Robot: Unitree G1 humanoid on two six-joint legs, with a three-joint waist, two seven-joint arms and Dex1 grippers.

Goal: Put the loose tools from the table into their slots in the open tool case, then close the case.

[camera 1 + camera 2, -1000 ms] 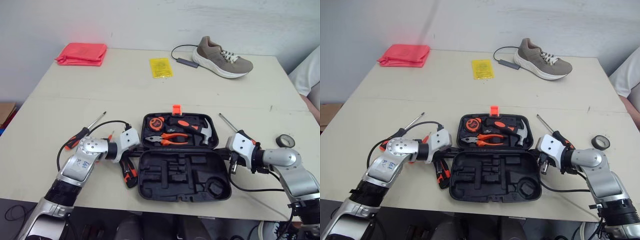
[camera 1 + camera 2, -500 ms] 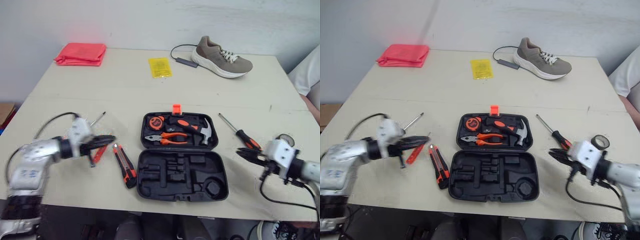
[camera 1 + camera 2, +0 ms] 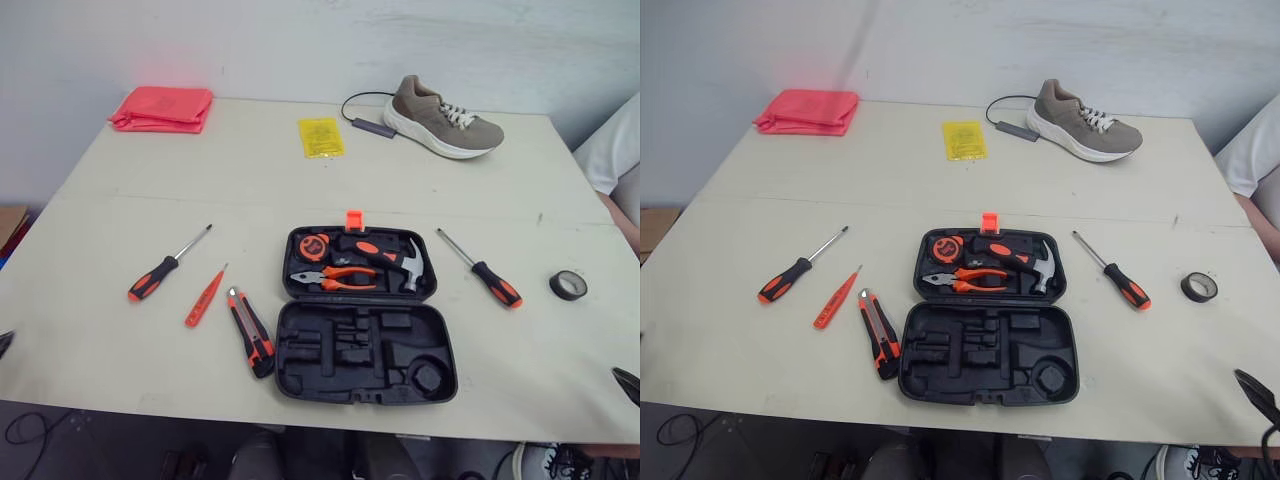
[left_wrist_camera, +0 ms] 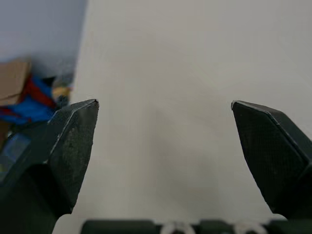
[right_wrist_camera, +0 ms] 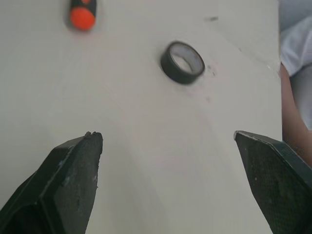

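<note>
The black tool case (image 3: 362, 352) lies open near the table's front edge. Its far half holds a tape measure, pliers (image 3: 335, 276) and a hammer (image 3: 400, 258); the near half's slots are bare. Left of it lie a utility knife (image 3: 250, 331), a thin red screwdriver (image 3: 205, 297) and a black-and-orange screwdriver (image 3: 166, 265). Another screwdriver (image 3: 481, 269) and a black tape roll (image 3: 568, 285) lie to the right. My left gripper (image 4: 163, 146) stands open over bare table at the far left edge. My right gripper (image 5: 168, 161) is open at the front right, short of the tape roll (image 5: 183, 62).
A tan shoe (image 3: 442, 113) with a cable, a yellow packet (image 3: 321, 135) and a folded red cloth (image 3: 164, 106) sit along the back of the table. A person's white sleeve (image 3: 612, 150) shows at the right edge. A cardboard box (image 3: 12, 222) is on the floor at left.
Both arms have pulled away from the case's sides to the table's outer corners. Both grippers have gone from shut to open. The loose tools at left are now uncovered.
</note>
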